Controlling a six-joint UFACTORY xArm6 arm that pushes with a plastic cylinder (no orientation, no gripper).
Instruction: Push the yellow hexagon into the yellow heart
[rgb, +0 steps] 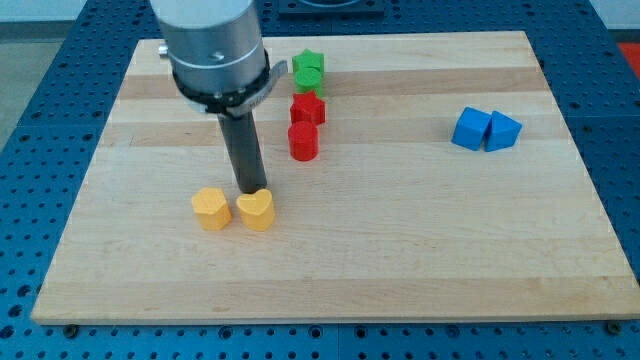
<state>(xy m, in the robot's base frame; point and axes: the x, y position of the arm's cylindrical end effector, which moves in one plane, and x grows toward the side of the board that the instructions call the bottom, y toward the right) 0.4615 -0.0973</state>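
The yellow hexagon (211, 208) is sitting just left of the yellow heart (256, 210) (nearly touching); the tip (250, 191), gripping nothing, is standing just behind the heart.

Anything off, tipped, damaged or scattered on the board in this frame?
Nothing stands out. The yellow hexagon and yellow heart sit flat, close side by side, with my tip just behind the heart. The green, red and blue blocks sit in neat clusters, all well inside the board.
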